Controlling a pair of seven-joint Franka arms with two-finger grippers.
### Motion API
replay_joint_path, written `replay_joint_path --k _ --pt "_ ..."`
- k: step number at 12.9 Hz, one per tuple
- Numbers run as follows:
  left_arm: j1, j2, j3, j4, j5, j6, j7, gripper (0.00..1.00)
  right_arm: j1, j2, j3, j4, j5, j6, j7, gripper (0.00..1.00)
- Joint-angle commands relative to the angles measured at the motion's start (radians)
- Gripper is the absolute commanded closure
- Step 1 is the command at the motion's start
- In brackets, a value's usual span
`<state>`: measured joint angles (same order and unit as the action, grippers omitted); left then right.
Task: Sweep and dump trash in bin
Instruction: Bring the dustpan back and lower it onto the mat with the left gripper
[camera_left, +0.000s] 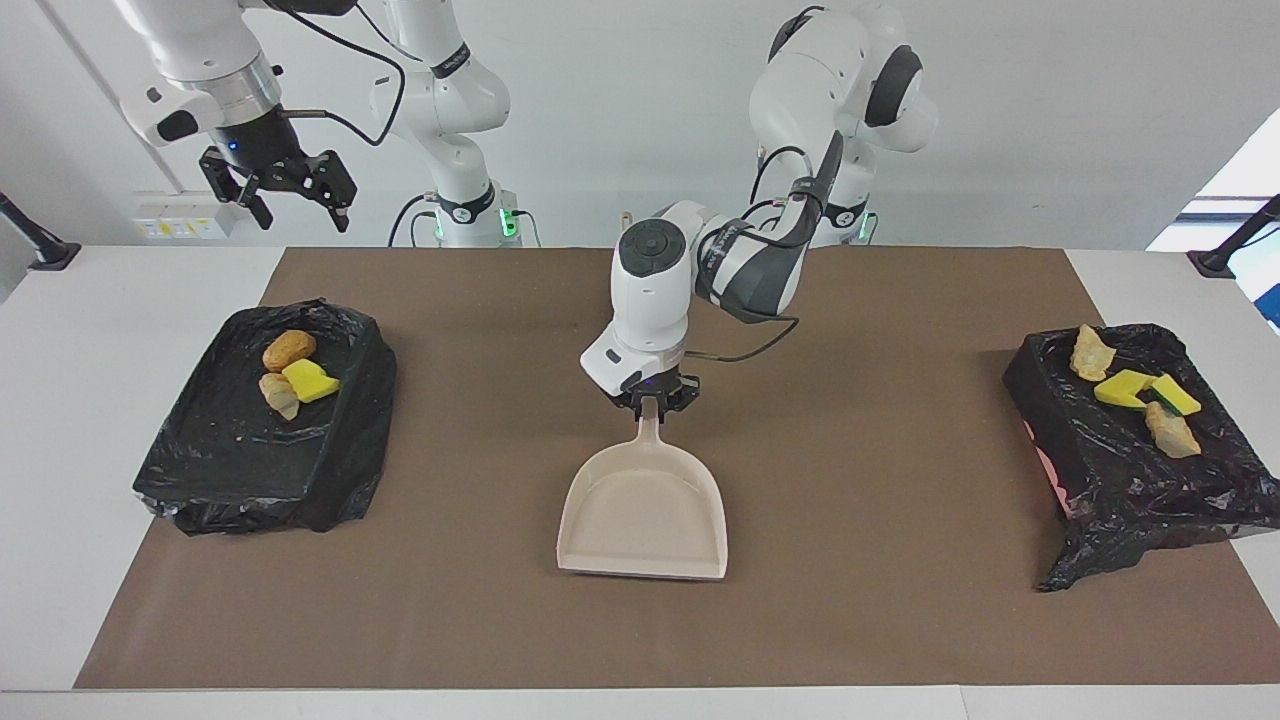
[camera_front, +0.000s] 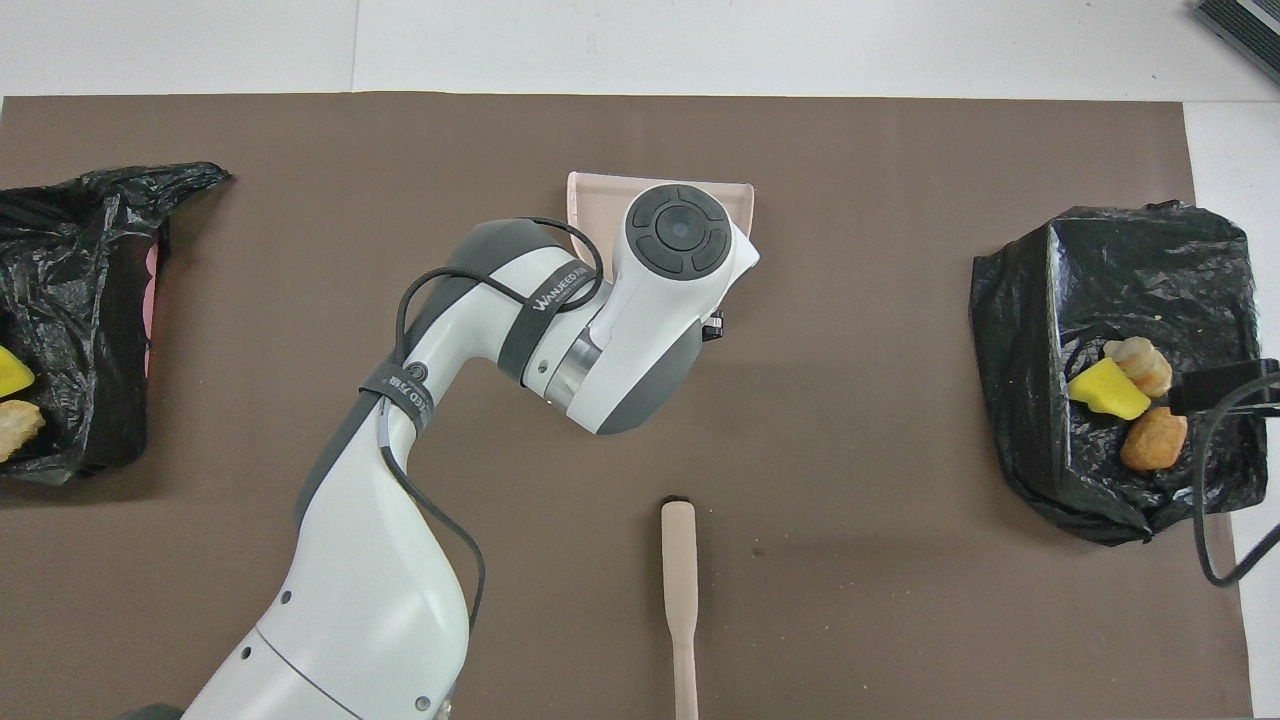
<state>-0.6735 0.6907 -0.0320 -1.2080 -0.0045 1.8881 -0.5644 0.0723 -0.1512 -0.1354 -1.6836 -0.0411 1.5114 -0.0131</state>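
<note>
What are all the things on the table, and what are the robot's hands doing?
Dustpan: one, beige, empty, middle of the mat, handle toward the robots.
Brush: one, beige handle, on the mat, nearer to the robots than the dustpan.
Bins: two, lined with black bags; one at the right arm's end, one at the left arm's end.
Trash: three scraps in the right-end bin, four in the left-end bin; yellow and orange-tan.
Mat: one, brown, covering the table.
Left hand: shut on the dustpan's handle.
Right hand: open, waiting up in the air.
</note>
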Motion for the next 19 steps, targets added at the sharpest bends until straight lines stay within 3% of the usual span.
replay_joint_path --k 1,3,4,8,10,14,16,19 --pt "-0.012 -0.006 0.018 -0.025 -0.048 0.049 -0.005 1.00 -0.006 -0.022 0.005 -0.028 -0.005 0.018 0.008 0.00" --pt "-0.014 -0.017 0.018 -0.059 -0.038 0.065 -0.005 0.96 -0.008 -0.022 0.005 -0.028 -0.005 0.020 0.008 0.00" --pt "-0.009 -0.019 0.020 -0.062 -0.037 0.068 -0.005 0.88 -0.008 -0.022 0.005 -0.028 -0.005 0.021 0.007 0.00" --pt "-0.009 -0.025 0.024 -0.064 -0.017 0.060 -0.006 0.32 -0.008 -0.019 0.003 -0.027 -0.003 0.032 0.004 0.00" --pt "0.002 -0.093 0.029 -0.111 0.014 0.040 0.012 0.00 -0.008 -0.014 0.003 -0.018 -0.009 0.023 -0.005 0.00" --pt "0.081 -0.348 0.035 -0.367 0.018 0.048 0.113 0.00 -0.008 -0.016 0.003 -0.018 -0.022 0.024 -0.007 0.00" --pt "0.130 -0.429 0.035 -0.428 0.026 0.037 0.132 0.00 -0.008 -0.016 0.002 -0.011 -0.001 0.015 -0.007 0.00" --pt "0.247 -0.583 0.033 -0.499 0.026 -0.029 0.323 0.00 -0.008 -0.021 -0.010 0.005 -0.003 -0.023 -0.008 0.00"
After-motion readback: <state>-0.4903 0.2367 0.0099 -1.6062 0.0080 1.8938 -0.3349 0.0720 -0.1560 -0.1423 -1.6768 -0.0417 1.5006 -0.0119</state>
